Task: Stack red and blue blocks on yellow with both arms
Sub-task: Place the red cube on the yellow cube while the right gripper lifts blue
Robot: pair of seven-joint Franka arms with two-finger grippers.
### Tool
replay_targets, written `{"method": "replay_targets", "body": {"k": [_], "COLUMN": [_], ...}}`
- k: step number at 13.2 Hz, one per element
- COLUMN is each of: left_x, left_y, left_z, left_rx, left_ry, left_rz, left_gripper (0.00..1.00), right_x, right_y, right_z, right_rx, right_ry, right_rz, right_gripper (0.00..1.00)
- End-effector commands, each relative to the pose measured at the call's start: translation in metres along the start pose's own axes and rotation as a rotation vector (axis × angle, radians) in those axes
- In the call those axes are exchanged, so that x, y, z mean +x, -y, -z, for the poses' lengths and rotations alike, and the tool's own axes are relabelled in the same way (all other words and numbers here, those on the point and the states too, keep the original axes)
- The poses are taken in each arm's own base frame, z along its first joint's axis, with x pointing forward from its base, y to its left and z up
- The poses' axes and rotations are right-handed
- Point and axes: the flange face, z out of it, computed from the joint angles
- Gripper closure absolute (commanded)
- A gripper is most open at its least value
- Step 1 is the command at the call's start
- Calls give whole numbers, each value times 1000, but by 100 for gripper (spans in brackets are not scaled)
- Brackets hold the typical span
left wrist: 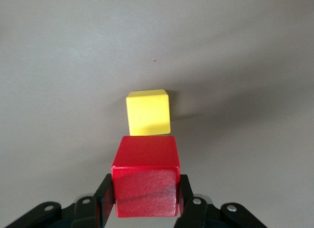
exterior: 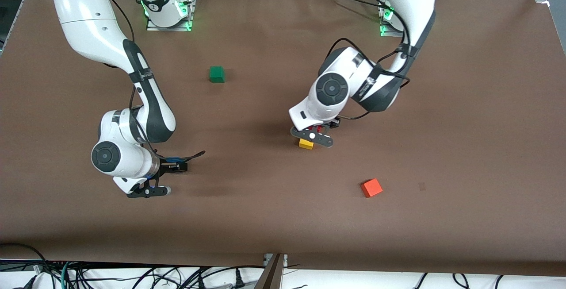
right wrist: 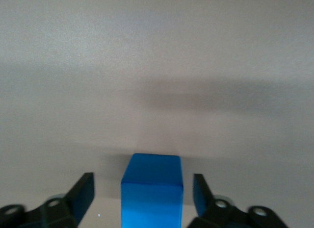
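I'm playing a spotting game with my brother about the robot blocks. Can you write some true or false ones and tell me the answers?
1. The left gripper is holding the red block. True.
2. The red block already sits on the yellow block. False: it is held in the air, with the yellow block bare on the table.
3. The right gripper is squeezing the blue block. False: its fingers stand on either side of the block with gaps showing.
4. The green block lies farther from the front camera than the orange block. True.
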Motion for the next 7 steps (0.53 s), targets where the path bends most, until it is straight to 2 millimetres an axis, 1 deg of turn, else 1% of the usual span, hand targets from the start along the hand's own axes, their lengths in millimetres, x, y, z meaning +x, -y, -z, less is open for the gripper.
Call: {"method": "replay_targets", "body": {"k": [1, 3, 4, 5, 6, 7], "left_x": [10, 14, 14, 16, 19, 21], "left_y": [-3, -6, -13, -16, -17, -16], "left_z": [-3, -7, -10, -16, -18, -20], "left_rx": [23, 19, 22, 24, 35, 43], "left_ry": [-7, -8, -9, -6, -11, -15], "left_rz": [-24, -28, -38, -40, -47, -50], "left_gripper": [100, 100, 100, 100, 100, 100], "right_x": [0, -2, -1, -2, -1, -1], "right_y": [2, 1, 0, 1, 0, 1], "right_z": [-4, -7, -6, -7, -4, -1], "right_rx": [22, 22, 21, 22, 22, 22], "right_ry": [0, 5, 4, 6, 2, -2], "right_rz": [-20, -19, -17, -13, -12, -8], "right_gripper": [31, 41, 48, 54, 58, 59]}}
